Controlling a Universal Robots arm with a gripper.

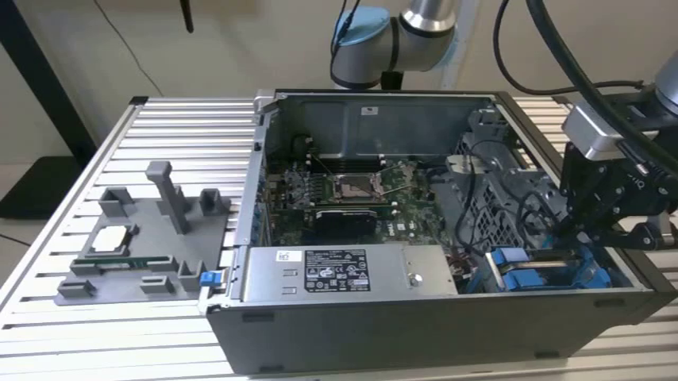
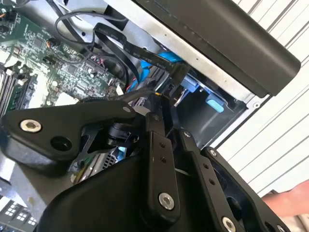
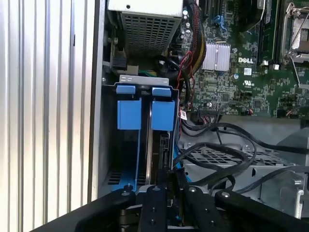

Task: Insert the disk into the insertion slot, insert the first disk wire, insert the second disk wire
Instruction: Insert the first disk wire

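1. Gripper (image 3: pixel 170 180): hangs low over the drive cage (image 1: pixel 498 198), at the lower right of the case in the exterior view. Closed, but cannot tell whether pressed together or pinching something, because its own black links cover the working end in both wrist views.
2. Directly beneath: the disk (image 3: pixel 159 145), edge-on as a dark slab in a blue carrier. Seems already seated in the insertion slot (image 3: pixel 138 159), with its end just beside the gripper.
3. Judging by that seating, the step in hand looks like wire work at the disk's end, not the sliding-in of the disk.
4. To do it well:
   - Hold the connector square to the disk's end.
   - Press straight along the bay, never at a slant.
   - Keep the loose black wires (image 3: pixel 217 154) out from between connector and socket.
   - Avoid leaning on the cage wall.
5. Counted, working outward:
   - One gripper.
   - Two blue tabs (image 3: pixel 129 108) side by side on the cage, so two carriers.
   - Several black wires looping over the cage, too tangled for an exact number.
   - One motherboard (image 3: pixel 241 82).
   - One power-supply box (image 1: pixel 350 274), along the case's near edge in the exterior view.
   - One grey fixture (image 1: pixel 159 238) on the ribbed table (image 1: pixel 190 127), at the exterior view's left.
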